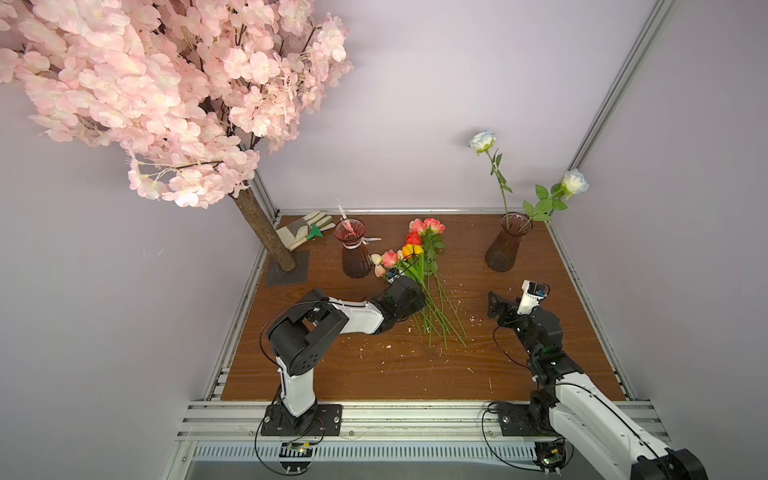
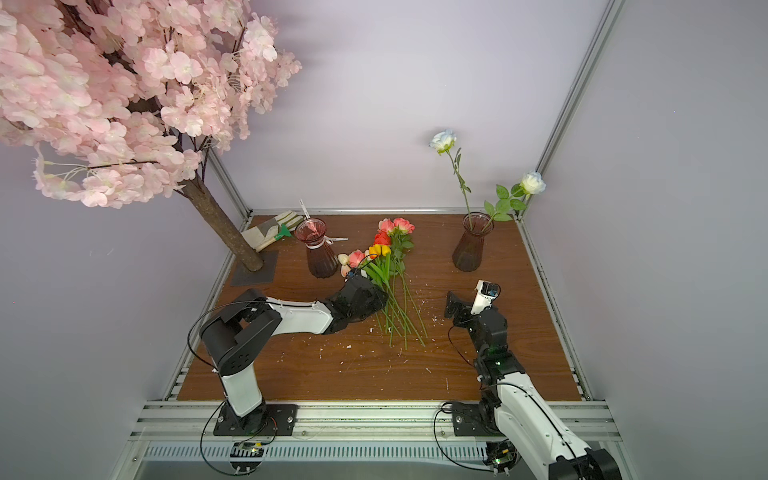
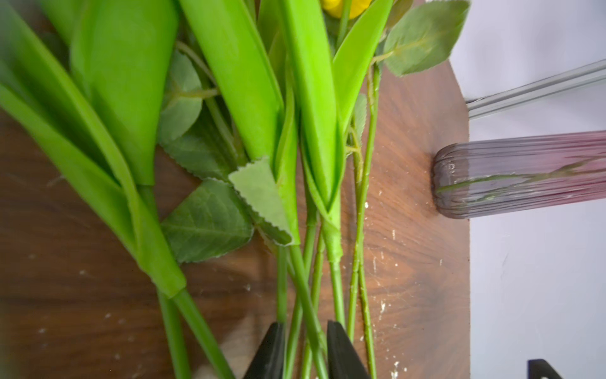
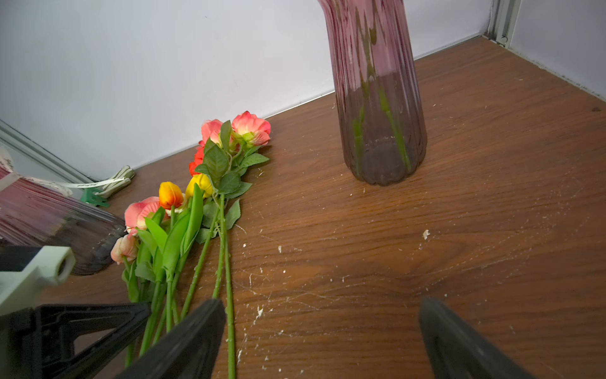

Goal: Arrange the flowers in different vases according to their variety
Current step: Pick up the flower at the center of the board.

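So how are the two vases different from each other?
The ribbon vase has a white ribbon round its neck; the plain vase has none. The plain vase holds two white roses; no flower stands in the ribbon vase. The ribbon vase stands near the blossom tree; the plain vase stands by the far right corner. Both are dark reddish ribbed glass, upright on the wooden table.

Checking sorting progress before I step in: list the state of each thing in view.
ribboned vase: upright, no flowers inside.
plain vase: upright, holding two white roses.
loose flowers: lying mixed on the table.
left gripper: part open around several of their stems.
right gripper: open, empty, above the table.
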Controlling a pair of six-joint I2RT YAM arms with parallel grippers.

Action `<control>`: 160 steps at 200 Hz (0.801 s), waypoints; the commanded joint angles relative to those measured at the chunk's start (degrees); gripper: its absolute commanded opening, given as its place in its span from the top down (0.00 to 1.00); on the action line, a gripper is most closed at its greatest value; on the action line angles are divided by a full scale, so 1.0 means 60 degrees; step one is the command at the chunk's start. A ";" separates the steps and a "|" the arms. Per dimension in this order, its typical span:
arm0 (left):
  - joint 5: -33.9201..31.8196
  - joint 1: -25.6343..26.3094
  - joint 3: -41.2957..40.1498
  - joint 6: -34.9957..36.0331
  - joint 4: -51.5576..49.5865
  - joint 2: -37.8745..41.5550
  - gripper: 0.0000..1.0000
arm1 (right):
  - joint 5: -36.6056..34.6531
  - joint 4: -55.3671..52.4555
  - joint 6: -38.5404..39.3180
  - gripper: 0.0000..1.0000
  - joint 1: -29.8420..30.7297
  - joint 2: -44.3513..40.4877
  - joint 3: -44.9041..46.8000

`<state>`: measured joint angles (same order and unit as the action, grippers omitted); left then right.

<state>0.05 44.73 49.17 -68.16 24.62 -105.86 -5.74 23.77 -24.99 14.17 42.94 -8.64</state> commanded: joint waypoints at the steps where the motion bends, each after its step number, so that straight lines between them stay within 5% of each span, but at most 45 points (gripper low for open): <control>1: 0.0130 0.0078 0.0331 -0.0007 0.0174 -0.0150 0.76 | -0.0146 0.0359 -0.0083 0.01 0.0042 0.0021 -0.0149; 160: 0.0378 -0.0036 0.0664 0.0056 0.0136 -0.0635 0.74 | -0.0166 0.0358 -0.0068 0.00 0.0045 -0.0006 -0.0127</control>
<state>1.69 44.73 52.34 -68.36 25.43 -108.66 -5.76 23.77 -24.99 14.17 42.94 -8.64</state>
